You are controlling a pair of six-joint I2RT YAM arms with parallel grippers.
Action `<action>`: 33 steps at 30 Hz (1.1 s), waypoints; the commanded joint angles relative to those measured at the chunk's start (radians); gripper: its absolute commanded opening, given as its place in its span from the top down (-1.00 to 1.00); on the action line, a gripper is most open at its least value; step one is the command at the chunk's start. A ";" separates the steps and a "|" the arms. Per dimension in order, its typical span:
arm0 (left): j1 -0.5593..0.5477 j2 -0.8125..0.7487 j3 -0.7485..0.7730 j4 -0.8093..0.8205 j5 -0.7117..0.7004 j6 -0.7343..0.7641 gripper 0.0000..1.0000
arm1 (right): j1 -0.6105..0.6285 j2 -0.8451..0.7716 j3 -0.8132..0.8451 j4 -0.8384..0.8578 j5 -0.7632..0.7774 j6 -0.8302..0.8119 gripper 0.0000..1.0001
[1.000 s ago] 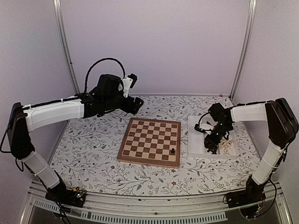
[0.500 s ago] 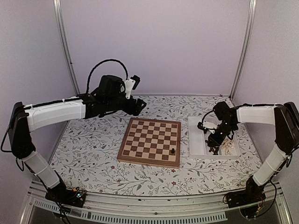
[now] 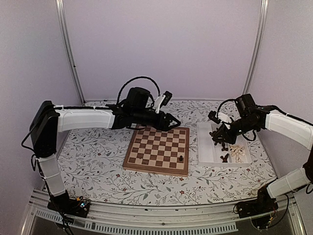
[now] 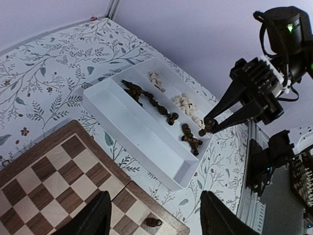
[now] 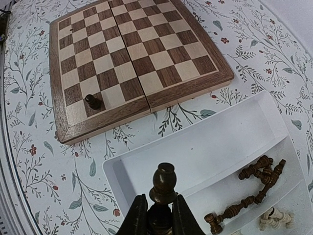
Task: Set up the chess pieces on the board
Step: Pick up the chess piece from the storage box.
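The board (image 3: pixel 151 147) lies mid-table with one dark chess piece (image 3: pixel 181 158) standing near its front right corner. My left gripper (image 3: pixel 173 123) hovers open over the board's far right edge, nothing between its fingers (image 4: pixel 95 215). My right gripper (image 3: pixel 216 139) hangs above the white tray (image 3: pixel 204 147), shut on a dark chess piece (image 5: pixel 164 188) whose rounded head sticks up past the fingertips. In the right wrist view the board (image 5: pixel 132 58) and its lone dark piece (image 5: pixel 92 101) lie beyond. More dark pieces (image 5: pixel 254 181) and cream pieces (image 5: pixel 274 218) lie in the tray's other compartments.
The white tray (image 4: pixel 137 132) sits just right of the board, its compartment nearest the board bare. The floral tablecloth (image 3: pixel 93 156) covers the table. Metal frame posts (image 3: pixel 68 49) stand at the back corners, with the enclosure walls close behind.
My left arm has swung right, from the far left to above the board's far edge. My right gripper has risen out of the tray with a dark piece.
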 commanded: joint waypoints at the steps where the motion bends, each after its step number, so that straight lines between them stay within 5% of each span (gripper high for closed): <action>1: -0.049 0.100 0.076 0.164 0.107 -0.140 -0.27 | 0.013 -0.003 0.005 0.031 -0.063 -0.031 0.82; 15: -0.153 0.426 0.445 0.098 0.112 -0.208 -0.09 | 0.037 -0.008 -0.041 0.063 -0.094 -0.043 0.81; 33: -0.169 0.514 0.515 0.105 0.167 -0.269 0.25 | 0.037 -0.049 -0.059 0.091 -0.023 -0.032 0.81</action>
